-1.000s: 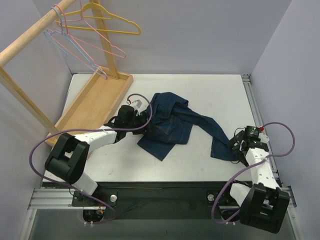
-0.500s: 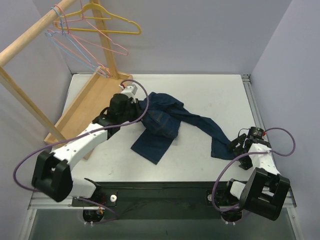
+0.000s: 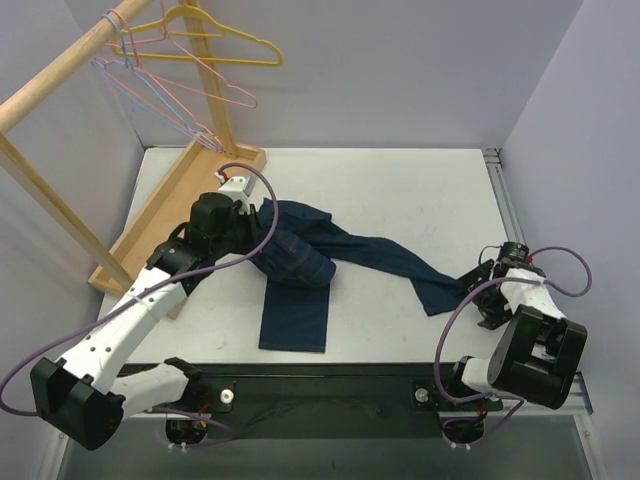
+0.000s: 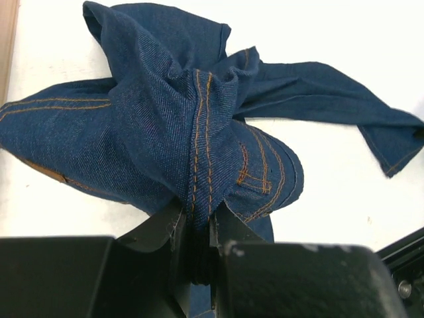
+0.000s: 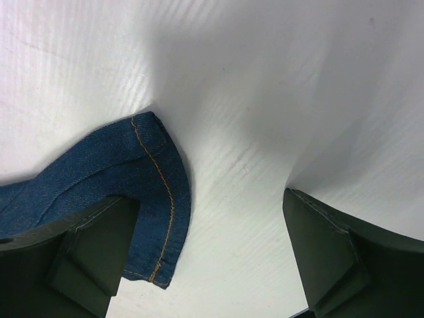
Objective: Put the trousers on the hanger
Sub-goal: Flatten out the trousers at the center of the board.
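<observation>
Early stage. Left gripper (image 4: 197, 225) clenched on bunched trousers (image 4: 165, 119) near table's (image 3: 400, 180) left edge. Right gripper (image 5: 205, 252) spread wide at leg hem, right edge, holding nothing. Hanger (image 3: 128, 88) on rail (image 3: 60, 70), untouched. Threading and hanging left.

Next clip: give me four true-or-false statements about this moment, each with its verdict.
1. The left gripper is shut on a bunched fold of the trousers. True.
2. The right gripper clamps a trouser hem. False: its jaws stand open, and the hem lies beside one finger.
3. The trousers hang from the wooden rail. False: the left gripper holds them up, with the legs lying on the table.
4. A yellow hanger hangs on the wooden rail. True.
</observation>
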`<state>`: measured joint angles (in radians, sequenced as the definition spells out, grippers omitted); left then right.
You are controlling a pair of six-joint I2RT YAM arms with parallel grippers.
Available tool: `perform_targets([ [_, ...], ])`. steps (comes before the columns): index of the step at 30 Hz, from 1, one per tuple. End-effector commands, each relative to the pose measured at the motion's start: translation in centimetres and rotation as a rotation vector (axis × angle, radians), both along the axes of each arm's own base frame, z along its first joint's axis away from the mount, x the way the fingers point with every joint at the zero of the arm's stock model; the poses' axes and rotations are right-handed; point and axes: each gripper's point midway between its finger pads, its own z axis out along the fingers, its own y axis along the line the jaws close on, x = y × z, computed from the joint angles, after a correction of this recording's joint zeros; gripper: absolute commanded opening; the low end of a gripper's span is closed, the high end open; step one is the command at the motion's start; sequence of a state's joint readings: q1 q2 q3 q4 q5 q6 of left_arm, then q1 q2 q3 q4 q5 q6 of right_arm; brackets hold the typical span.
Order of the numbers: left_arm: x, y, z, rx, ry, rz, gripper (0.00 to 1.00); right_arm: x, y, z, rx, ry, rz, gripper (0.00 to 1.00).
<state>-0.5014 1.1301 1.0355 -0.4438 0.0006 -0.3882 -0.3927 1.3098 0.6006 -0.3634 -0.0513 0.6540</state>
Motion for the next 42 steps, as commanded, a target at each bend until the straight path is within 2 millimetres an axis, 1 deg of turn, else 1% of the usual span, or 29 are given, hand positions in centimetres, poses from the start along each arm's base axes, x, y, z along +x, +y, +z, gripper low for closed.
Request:
perform_targets([
  [1, -0.8, 1.0, 6.2, -0.022, -0.145, -0.015, 0.0, 1.4, 1.7, -2.1, 0.102, -0.009, -0.005, 0.93],
  [3, -1.3, 1.4, 6.7, -0.011, -0.156, -0.018, 0.0, 2.4, 1.7, -2.1, 0.11, -0.015, 0.001, 0.91],
  [5, -1.8, 1.8, 6.1, 0.007, -0.136, -0.017, 0.0, 3.0, 2.4, -2.5, 0.127, -0.005, 0.026, 0.87],
  [6, -2.1, 2.0, 6.1, 0.011, -0.136, -0.015, 0.0, 3.7, 2.5, -2.4, 0.127, -0.013, 0.039, 0.78],
  [8, -2.7, 2.6, 5.7, 0.026, -0.123, -0.006, 0.0, 4.2, 3.3, -2.8, 0.132, 0.003, 0.072, 0.67],
  [9, -2.9, 2.9, 5.6, 0.034, -0.12, -0.002, 0.0, 4.6, 3.4, -2.7, 0.129, 0.003, 0.082, 0.57],
  [11, -3.4, 3.7, 5.7, 0.05, -0.119, 0.02, 0.0, 5.1, 3.7, -2.7, 0.126, -0.001, 0.101, 0.47],
  [12, -3.8, 4.1, 5.7, 0.066, -0.115, 0.023, 0.0, 5.3, 3.6, -2.6, 0.123, -0.007, 0.103, 0.35],
  [14, -4.1, 5.0, 6.3, 0.09, -0.131, 0.049, 0.0, 5.7, 3.3, -2.4, 0.117, -0.018, 0.103, 0.21],
  [15, -4.4, 5.5, 6.9, 0.111, -0.138, 0.05, 0.0, 6.1, 3.0, -2.0, 0.112, -0.031, 0.101, 0.09],
  [17, -4.5, 6.4, 7.7, 0.145, -0.156, 0.071, 0.0, 7.0, 2.0, -0.5, 0.097, -0.078, 0.07, 0.0],
  [18, -4.7, 6.9, 7.9, 0.184, -0.156, 0.064, 0.0, 7.4, 1.7, 0.3, 0.091, -0.1, 0.061, 0.0],
  [19, -4.7, 7.1, 9.3, 0.19, -0.186, 0.063, 0.0, 8.5, 0.9, 2.3, 0.067, -0.152, 0.059, 0.0],
  [20, -4.6, 7.4, 9.8, 0.216, -0.195, 0.064, 0.0, 9.0, 0.3, 3.4, 0.046, -0.177, 0.052, 0.0],
  [21, -4.8, 8.0, 9.8, 0.276, -0.188, 0.043, 0.0, 9.4, -0.8, 4.6, 0.01, -0.199, 0.035, 0.0],
  [22, -4.9, 8.4, 11.6, 0.29, -0.222, 0.047, 0.0, 10.8, -1.7, 7.4, -0.034, -0.26, 0.044, 0.0],
  [25, -4.6, 10.5, 11.3, 0.475, -0.172, 0.047, 0.0, 12.4, -4.1, 11.4, -0.139, -0.306, 0.03, 0.0],
  [26, -3.9, 10.8, 11.1, 0.527, -0.147, 0.049, 0.0, 14.0, -5.2, 14.2, -0.189, -0.359, 0.038, 0.0],
  [28, -3.4, 12.4, 9.8, 0.66, -0.097, 0.068, 0.0, 15.0, -6.7, 15.5, -0.248, -0.355, 0.022, 0.0],
  [29, -2.4, 13.1, 8.3, 0.725, -0.05, 0.065, 0.0, 16.5, -7.4, 17.9, -0.278, -0.404, 0.021, 0.0],
  [31, -0.6, 14.1, 7.1, 0.761, -0.021, 0.104, 0.0, 17.9, -8.0, 18.2, -0.29, -0.398, 0.021, 0.0],
  [32, 0.7, 15.9, 5.5, 0.78, 0.041, 0.154, 0.0, 18.5, -8.6, 19.0, -0.313, -0.408, 0.009, 0.0],
  [33, 2.1, 16.6, 5.5, 0.76, 0.033, 0.196, 0.0, 18.8, -8.8, 19.0, -0.317, -0.407, 0.006, 0.0],
  [34, 3.0, 17.6, 5.2, 0.748, 0.052, 0.244, 0.04, 19.1, -8.9, 18.5, -0.315, -0.394, 0.006, 0.05],
  [35, 4.1, 18.9, 4.1, 0.734, 0.101, 0.298, 0.4, 19.4, -8.8, 18.3, -0.303, -0.395, 0.013, 0.26],
  [36, 4.7, 19.0, 4.8, 0.721, 0.096, 0.315, 0.61, 19.4, -8.5, 17.6, -0.281, -0.379, 0.024, 0.4],
  [38, 5.4, 18.6, 4.6, 0.698, 0.11, 0.325, 0.79, 19.1, -7.3, 16.5, -0.234, -0.365, 0.059, 0.67],
  [40, 5.2, 16.9, 5.0, 0.608, 0.084, 0.286, 0.83, 17.7, -6.2, 14.8, -0.212, -0.326, 0.086, 0.7],
  [42, 4.5, 15.2, 4.7, 0.491, 0.077, 0.283, 0.87, 16.7, -5.1, 14.1, -0.206, -0.312, 0.113, 0.72],
])
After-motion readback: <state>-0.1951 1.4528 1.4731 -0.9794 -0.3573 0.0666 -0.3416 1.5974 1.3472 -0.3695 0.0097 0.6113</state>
